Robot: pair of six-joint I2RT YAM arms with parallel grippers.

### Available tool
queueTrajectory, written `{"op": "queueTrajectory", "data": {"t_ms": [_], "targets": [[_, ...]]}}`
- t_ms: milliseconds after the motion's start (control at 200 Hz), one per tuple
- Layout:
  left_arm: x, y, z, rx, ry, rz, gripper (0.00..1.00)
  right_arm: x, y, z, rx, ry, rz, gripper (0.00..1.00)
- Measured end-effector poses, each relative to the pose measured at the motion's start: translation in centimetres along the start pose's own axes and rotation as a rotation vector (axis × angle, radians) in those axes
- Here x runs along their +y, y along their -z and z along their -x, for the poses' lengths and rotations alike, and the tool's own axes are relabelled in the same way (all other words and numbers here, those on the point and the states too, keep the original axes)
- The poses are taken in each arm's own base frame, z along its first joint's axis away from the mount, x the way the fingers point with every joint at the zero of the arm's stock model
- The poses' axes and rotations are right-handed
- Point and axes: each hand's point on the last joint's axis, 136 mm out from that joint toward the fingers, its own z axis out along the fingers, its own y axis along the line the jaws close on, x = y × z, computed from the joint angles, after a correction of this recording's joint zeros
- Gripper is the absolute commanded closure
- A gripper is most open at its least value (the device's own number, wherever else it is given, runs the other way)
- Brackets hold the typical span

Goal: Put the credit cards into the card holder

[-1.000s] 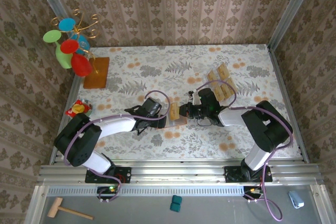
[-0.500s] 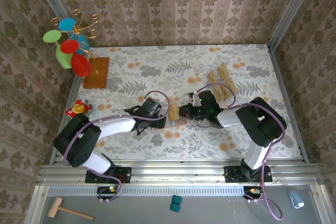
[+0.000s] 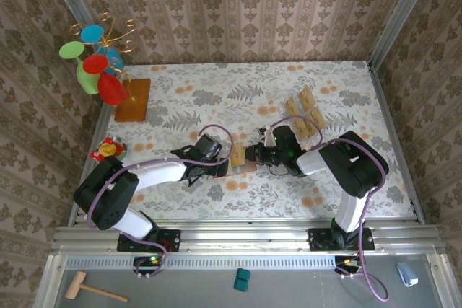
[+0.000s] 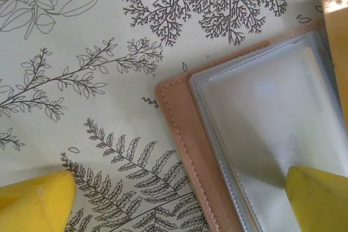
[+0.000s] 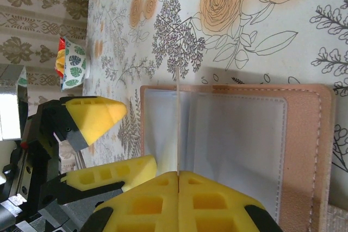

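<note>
Now, card holder (image 3: 246, 169): lies open and flat on the floral cloth (image 3: 339, 81) near mid-table, between the two grippers; pinkish-brown leather, stitched border, inner face up.
Clear sleeve (image 4: 266, 129): covers the holder's inner face; glossy, and I cannot tell what is inside it.
Right gripper (image 5: 178, 175): yellow pads pressed together, pinching one credit card (image 5: 178, 123).
Credit card, pose: stands on edge, seen edge-on as a thin line from the right wrist; in the top view it is a tan strip just above the holder's left part.
Credit card vs sleeve: it runs across the sleeve; contact or entry into a pocket cannot be told.
Left gripper (image 4: 179, 188): jaws spread wide, nothing between them.
Left fingers (image 4: 38, 205): one is over bare cloth, the other over the sleeve, so they straddle the holder's stitched edge; contact cannot be told.
Spare credit cards (image 3: 303, 112): several tan ones grouped at the back right, well apart from the holder.
Wooden board (image 3: 133, 100): back left, carrying an ornament stand (image 3: 97, 63) with coloured discs.
Bowl (image 3: 108, 151): small, leaf-patterned, at the left edge beside the left arm.
</note>
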Motion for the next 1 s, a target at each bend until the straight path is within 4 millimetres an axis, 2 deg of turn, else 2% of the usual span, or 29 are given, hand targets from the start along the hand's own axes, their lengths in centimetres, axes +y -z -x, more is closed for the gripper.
{"op": "queueTrajectory", "data": {"t_ms": [995], "targets": [[0.0, 0.0, 0.0, 0.001, 0.000, 0.001, 0.00, -1.3, -0.2, -1.9, 0.049, -0.014, 0.026, 1.00]]}}
